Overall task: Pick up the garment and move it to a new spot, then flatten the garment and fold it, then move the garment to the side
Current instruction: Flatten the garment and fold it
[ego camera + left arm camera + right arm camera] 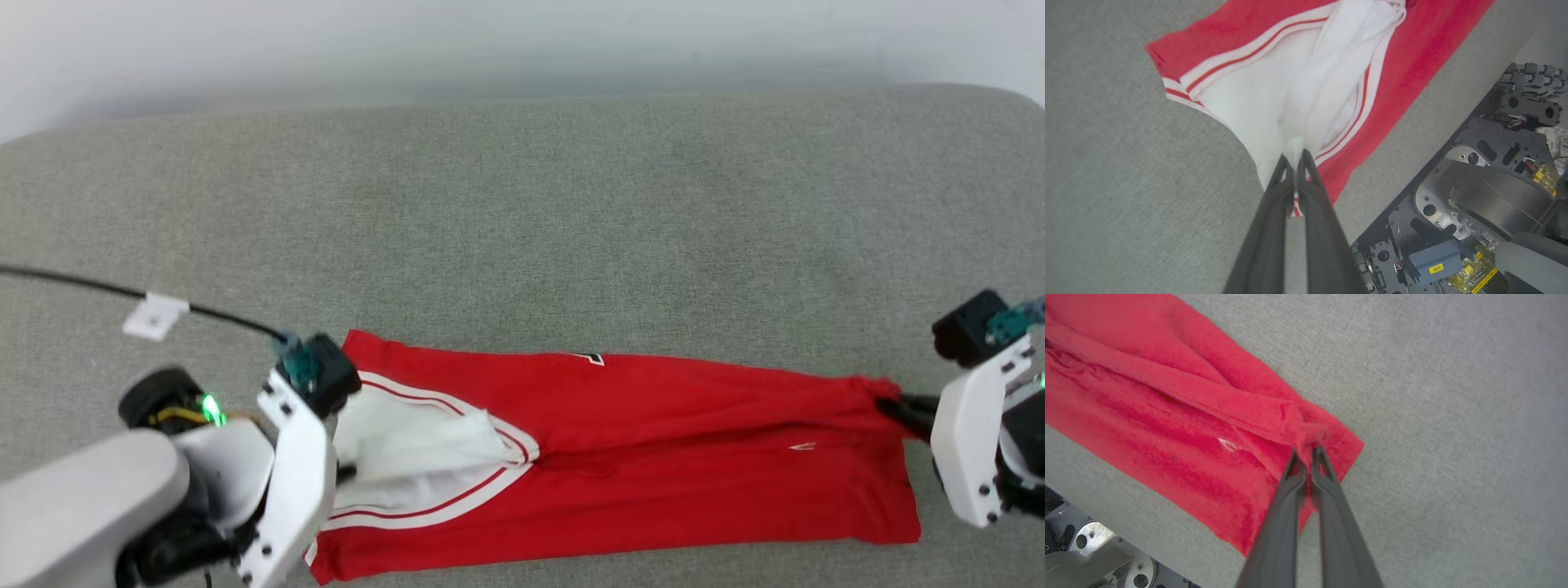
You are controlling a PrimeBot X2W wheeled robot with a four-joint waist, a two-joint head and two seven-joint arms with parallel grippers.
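A broad grey woven cushion surface (522,204) spreads across the head view. Along the lower middle of that frame lies the red jersey garment (669,474), folded into a long strip, with its white sleeve and red-and-white striped trim at the lower left. The left gripper (1294,157), fingers pressed together, pinches the white sleeve cloth. The right gripper (1306,451), at the lower right, clamps a bunched red edge. A thin black cable (73,282) with a white tag (155,316) crosses the left edge. At the lower right of the left wrist view, a small yellow label (1436,268) reads "800". A scrap of black lettering at the garment's upper edge is too small to read.
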